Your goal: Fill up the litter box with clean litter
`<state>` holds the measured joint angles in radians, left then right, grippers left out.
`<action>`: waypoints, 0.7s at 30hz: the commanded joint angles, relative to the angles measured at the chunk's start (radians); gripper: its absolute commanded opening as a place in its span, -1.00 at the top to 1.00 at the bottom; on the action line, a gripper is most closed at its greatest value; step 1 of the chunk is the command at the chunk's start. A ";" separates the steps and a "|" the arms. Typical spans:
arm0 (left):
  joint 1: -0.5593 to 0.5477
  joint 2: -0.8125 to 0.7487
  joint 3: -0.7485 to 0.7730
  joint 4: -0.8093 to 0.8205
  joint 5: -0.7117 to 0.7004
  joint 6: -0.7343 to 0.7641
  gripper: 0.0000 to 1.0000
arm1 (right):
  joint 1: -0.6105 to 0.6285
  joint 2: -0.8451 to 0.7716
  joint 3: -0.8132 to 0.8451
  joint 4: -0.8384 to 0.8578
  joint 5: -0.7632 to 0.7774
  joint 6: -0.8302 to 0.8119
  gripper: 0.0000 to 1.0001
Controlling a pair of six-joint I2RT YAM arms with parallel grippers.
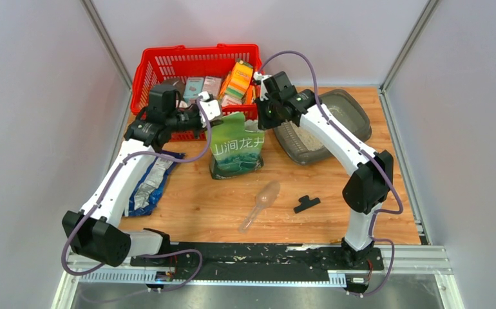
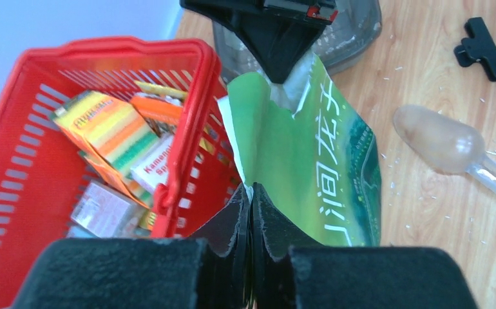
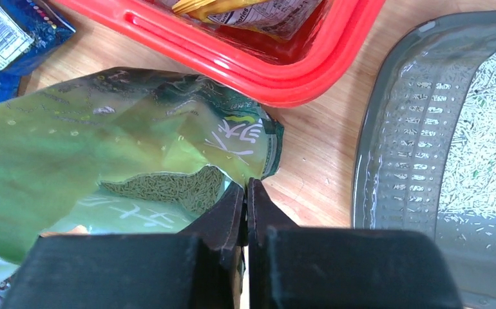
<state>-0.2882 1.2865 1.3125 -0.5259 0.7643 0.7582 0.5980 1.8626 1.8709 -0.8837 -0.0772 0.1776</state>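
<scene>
A green pouch with white characters stands upright mid-table, its top torn open. My left gripper is shut on the pouch's top left edge. On the opposite top corner my right gripper is shut, with small pellets showing inside the open pouch. To the right lies the dark grey litter box, and pale clean litter covers part of its floor. The right wrist view shows the litter box and its litter right of the fingers.
A red mesh basket of packets stands behind the pouch. A blue-silver foil bag lies under the left arm. A clear plastic scoop and a black clip lie in front of the pouch. Stray granules dot the wood.
</scene>
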 commanded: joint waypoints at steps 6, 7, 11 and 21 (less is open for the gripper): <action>0.006 -0.047 0.042 0.147 0.073 -0.089 0.24 | -0.023 -0.007 0.071 -0.012 -0.062 -0.024 -0.21; 0.004 -0.039 0.045 0.135 0.070 -0.085 0.23 | -0.023 0.003 0.076 -0.015 -0.064 -0.026 -0.25; 0.000 0.005 0.076 0.040 0.069 -0.040 0.15 | -0.023 0.043 0.085 -0.027 -0.076 -0.030 -0.29; 0.000 0.069 0.183 -0.112 0.036 -0.014 -0.16 | -0.018 0.030 0.013 -0.054 -0.124 -0.104 -0.28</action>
<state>-0.2867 1.3273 1.4010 -0.5396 0.7803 0.7013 0.5735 1.9144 1.9129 -0.9298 -0.1707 0.1162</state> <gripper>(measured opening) 0.580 0.641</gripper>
